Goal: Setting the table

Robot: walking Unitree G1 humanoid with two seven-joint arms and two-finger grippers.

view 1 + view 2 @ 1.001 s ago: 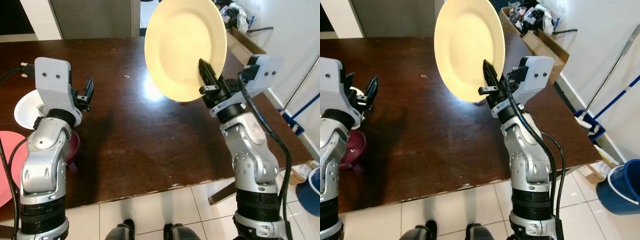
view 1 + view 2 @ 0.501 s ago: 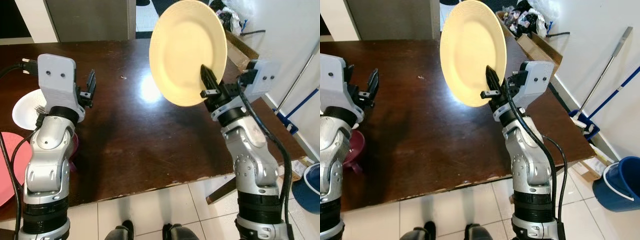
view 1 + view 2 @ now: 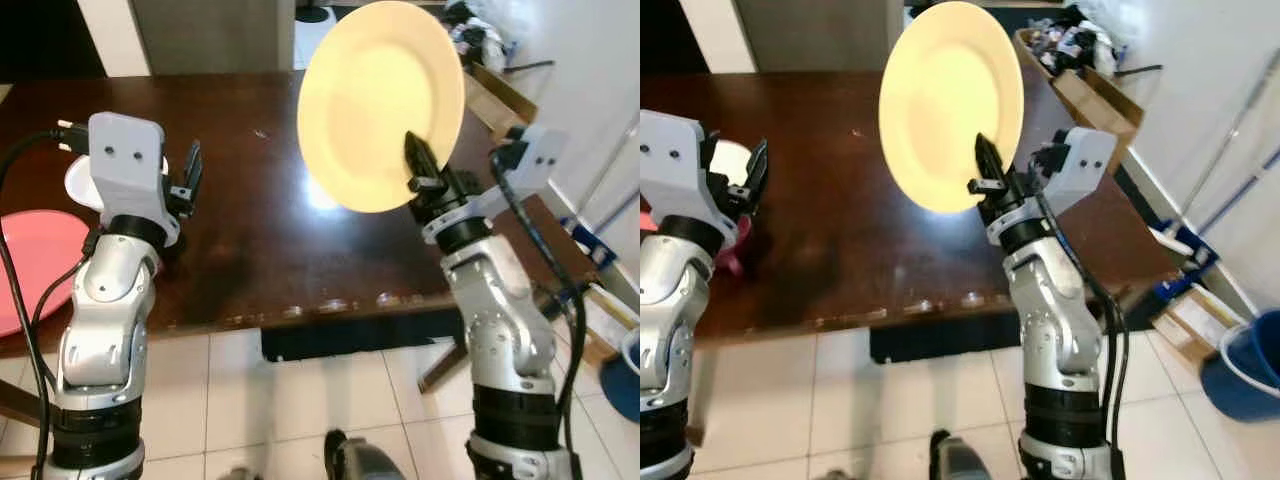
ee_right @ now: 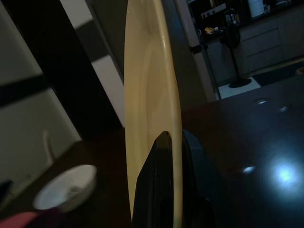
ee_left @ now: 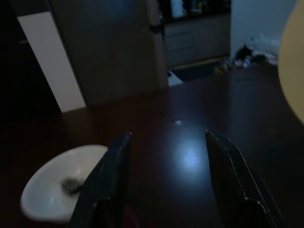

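Yellow plate (image 3: 378, 100) stands almost on edge in the air above the right half of a dark wooden table (image 3: 260, 250), its face turned toward the robot's head and its lower rim pinched by the right gripper (image 3: 417, 163). In the right wrist view the plate (image 4: 149, 114) appears edge-on, a black finger pressed against each face, so the pincer is clenched on the rim. The silver right arm (image 3: 500, 330) rises from the floor side of the table to carry it.

Across the table, the left gripper (image 3: 186, 176) hovers above the left part of the tabletop with its two black fingers (image 5: 111, 173) spread apart and holding nothing. Just beyond it lies a white bowl (image 5: 61, 183) with something small and dark inside, too dim to identify. A pink plate (image 3: 35, 265) rests at the table's left edge, near the left arm (image 3: 100, 330), and a dark red object (image 3: 732, 255) sits partly hidden behind that arm.

Light glares off the polished wood below the yellow plate. White floor tiles (image 3: 250, 400) run beneath the near table edge. To the right, a cardboard box (image 3: 1095, 95) and a blue bucket (image 3: 1245, 365) stand by the wall.
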